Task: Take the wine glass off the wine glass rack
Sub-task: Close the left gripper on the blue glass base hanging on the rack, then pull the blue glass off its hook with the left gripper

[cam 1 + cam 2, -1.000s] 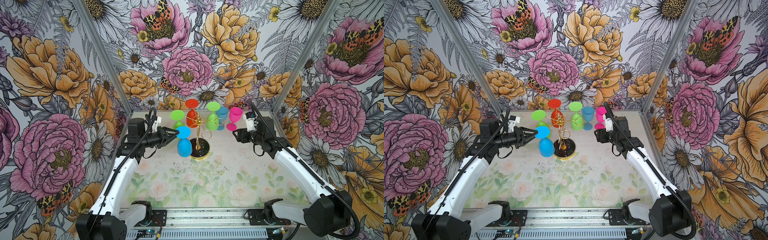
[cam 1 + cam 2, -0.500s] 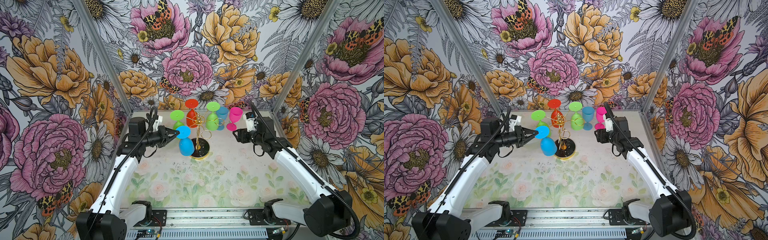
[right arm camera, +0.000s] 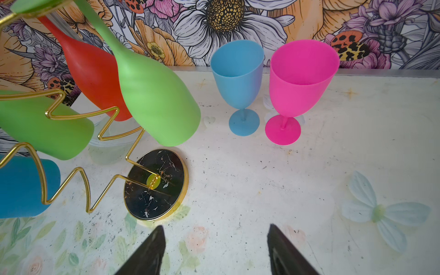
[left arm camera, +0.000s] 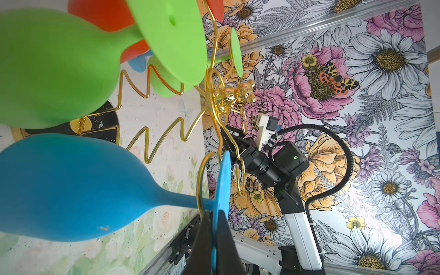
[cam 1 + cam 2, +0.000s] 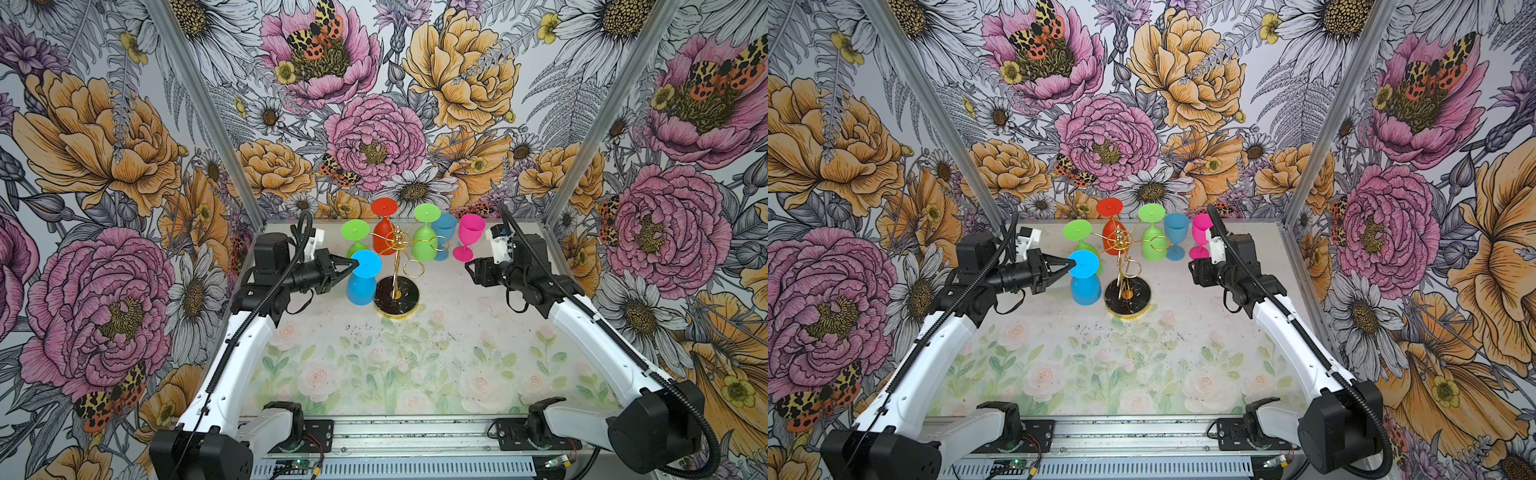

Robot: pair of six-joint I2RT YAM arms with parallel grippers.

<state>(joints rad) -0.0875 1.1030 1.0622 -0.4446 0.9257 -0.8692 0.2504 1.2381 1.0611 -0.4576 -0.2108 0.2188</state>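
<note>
The blue wine glass [image 5: 360, 286] is hung upside down on the wine glass rack [image 5: 397, 270], at the rack's left side in both top views. Its stem appears to be enclosed by a wire loop, though the wrist view is distorted. The glass's flat foot is clamped between the closed fingers of the left gripper [image 4: 215, 226].

A green glass [image 5: 354, 230], a red glass [image 5: 384, 241] and a second green glass [image 5: 423, 247] are hung behind it. A light-blue glass [image 3: 238, 78] and a pink glass [image 3: 300, 83] are stood upright right of the rack. The right gripper [image 3: 215, 228] is held empty, fingers spread, over the table [image 3: 309, 178] right of the rack.
</note>
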